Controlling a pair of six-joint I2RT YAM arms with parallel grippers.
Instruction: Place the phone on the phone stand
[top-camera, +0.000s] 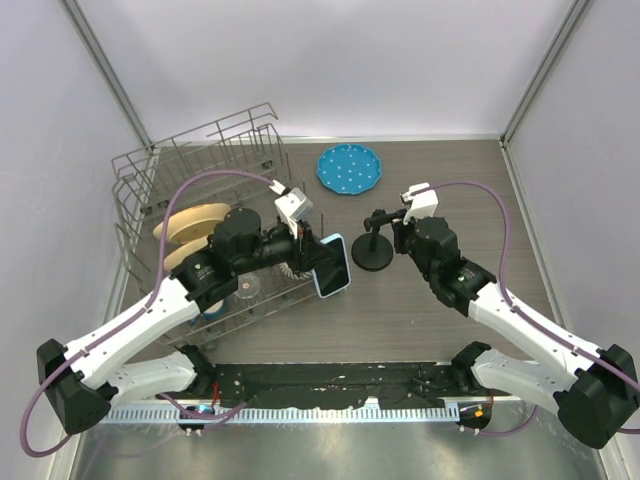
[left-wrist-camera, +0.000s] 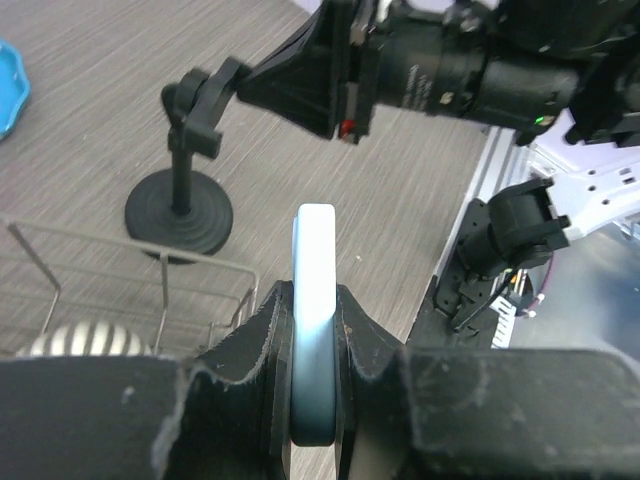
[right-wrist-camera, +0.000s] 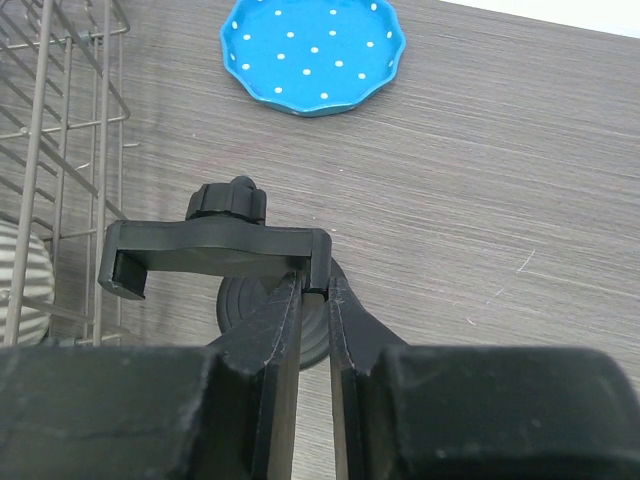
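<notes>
While left tool (left-wrist-camera: 312, 305) clamps phone (left-wrist-camera: 315, 245), right (right-wrist-camera: 314, 290) pinches stand (right-wrist-camera: 215, 245).

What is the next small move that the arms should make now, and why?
Probably the left arm should carry the phone toward the cradle of the phone stand. The left jaws are shut on the phone's edge, the right jaws pinch one end of the cradle and steady it, and the phone is not yet touching the stand.
</notes>
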